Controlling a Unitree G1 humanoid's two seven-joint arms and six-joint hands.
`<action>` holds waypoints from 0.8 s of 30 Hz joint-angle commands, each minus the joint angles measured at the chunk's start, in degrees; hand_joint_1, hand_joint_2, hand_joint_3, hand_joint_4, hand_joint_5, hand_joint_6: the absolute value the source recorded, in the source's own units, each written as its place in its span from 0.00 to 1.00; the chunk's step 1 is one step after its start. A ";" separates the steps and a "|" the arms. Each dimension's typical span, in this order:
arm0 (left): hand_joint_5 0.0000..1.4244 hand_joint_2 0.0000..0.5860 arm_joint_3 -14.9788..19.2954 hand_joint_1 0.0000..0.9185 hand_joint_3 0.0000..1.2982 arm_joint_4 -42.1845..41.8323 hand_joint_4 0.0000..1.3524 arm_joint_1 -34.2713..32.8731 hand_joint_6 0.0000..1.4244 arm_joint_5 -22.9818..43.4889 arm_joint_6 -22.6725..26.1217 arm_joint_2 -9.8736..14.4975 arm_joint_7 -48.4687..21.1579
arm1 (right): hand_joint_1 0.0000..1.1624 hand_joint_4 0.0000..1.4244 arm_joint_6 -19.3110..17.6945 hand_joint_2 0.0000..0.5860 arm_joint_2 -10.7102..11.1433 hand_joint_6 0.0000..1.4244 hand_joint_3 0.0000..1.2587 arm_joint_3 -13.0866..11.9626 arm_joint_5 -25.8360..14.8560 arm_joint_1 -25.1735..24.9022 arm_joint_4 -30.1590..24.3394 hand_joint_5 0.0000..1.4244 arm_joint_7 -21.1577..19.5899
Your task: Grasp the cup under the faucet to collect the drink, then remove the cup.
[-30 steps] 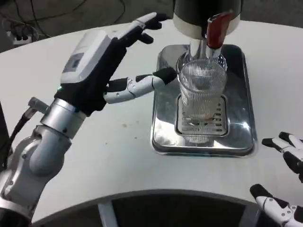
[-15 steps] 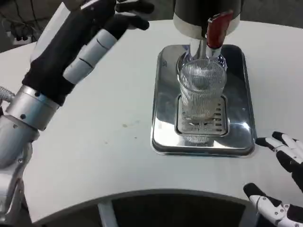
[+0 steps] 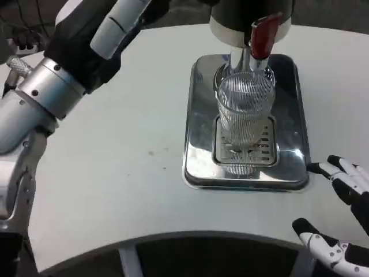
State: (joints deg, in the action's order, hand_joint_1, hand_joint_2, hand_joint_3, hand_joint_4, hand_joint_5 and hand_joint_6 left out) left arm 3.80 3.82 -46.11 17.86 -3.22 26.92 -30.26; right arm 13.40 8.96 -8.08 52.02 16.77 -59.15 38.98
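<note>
1. Lifted away from the cup point(image 3: 244, 115), the left hand point(image 3: 118, 26) now sits high at the top edge of the head view, well apart from the glass; a second ago its fingers reached in just beside the cup's left wall.
2. Its fingers run out of the picture, so I cannot tell whether they are spread or curled. Nothing shows in its hold.
3. The right hand point(image 3: 340, 219) has edged closer to the drip tray point(image 3: 199, 156): its fingers are apart and hold nothing, and one black fingertip lies just beside the tray's near right corner.
4. The cup has not moved. It stands upright on the tray's slotted grate, directly under the faucet point(image 3: 247, 57) with the red lever point(image 3: 262, 34) above it.
5. My reading: the left hand has given up its approach to the cup, perhaps to reach the lever, and the right hand may be coming in for the grasp. The cup is not yet gripped, and I cannot tell if any drink is in it.
6. The white desk point(image 3: 132, 144) carries the tray.
</note>
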 commanded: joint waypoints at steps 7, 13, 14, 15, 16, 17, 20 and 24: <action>0.22 0.21 -2.58 0.00 0.16 12.41 0.13 -10.84 0.17 -3.58 -0.27 -3.60 -3.90 | 0.35 0.00 -0.67 0.67 -0.75 0.00 0.10 0.87 0.26 1.33 -0.85 0.00 -1.33; 0.21 0.21 -3.93 0.00 0.16 19.99 0.12 -15.15 0.17 -6.17 -1.60 -6.19 -5.68 | 0.35 0.00 -0.99 0.67 -1.56 0.00 0.10 0.12 -0.06 2.45 -0.85 0.00 -1.72; 0.21 0.21 -4.24 0.00 0.15 21.27 0.12 -15.75 0.17 -6.55 -1.80 -6.56 -6.01 | 0.35 0.00 -1.27 0.67 -1.63 0.00 0.10 -0.32 -0.34 2.79 -0.85 0.00 -1.88; 0.21 0.21 -4.59 0.00 0.15 22.53 0.12 -16.36 0.17 -6.89 -1.97 -6.89 -6.44 | 0.35 0.00 -1.49 0.67 -1.70 0.00 0.10 -0.63 -0.55 3.00 -0.85 0.00 -1.95; 0.21 0.21 -4.78 0.00 0.15 23.45 0.12 -16.79 0.17 -7.13 -2.15 -7.12 -6.78 | 0.35 0.00 -1.64 0.67 -1.78 0.00 0.10 -0.99 -0.82 3.20 -0.85 0.00 -2.03; 0.21 0.21 -4.95 0.00 0.15 24.25 0.12 -17.18 0.17 -7.38 -2.32 -7.40 -7.14 | 0.35 0.00 -1.78 0.67 -1.85 0.00 0.10 -1.33 -1.08 3.36 -0.85 0.00 -2.10; 0.21 0.21 -5.41 0.00 0.15 25.71 0.12 -18.00 0.16 -8.12 -2.72 -8.27 -7.97 | 0.35 0.00 -2.12 0.67 -2.00 0.00 0.10 -2.26 -1.92 3.67 -0.85 0.00 -2.33; 0.21 0.21 -5.87 0.00 0.15 27.03 0.12 -18.76 0.16 -8.75 -3.13 -8.99 -8.52 | 0.35 0.00 -2.12 0.67 -1.93 0.00 0.10 -2.87 -2.77 4.00 -0.85 0.00 -2.54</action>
State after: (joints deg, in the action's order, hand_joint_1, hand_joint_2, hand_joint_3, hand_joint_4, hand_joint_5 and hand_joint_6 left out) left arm -1.37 29.90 -63.67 10.39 -5.15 18.33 -37.85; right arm 11.97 7.30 -10.53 50.13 20.00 -59.16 37.20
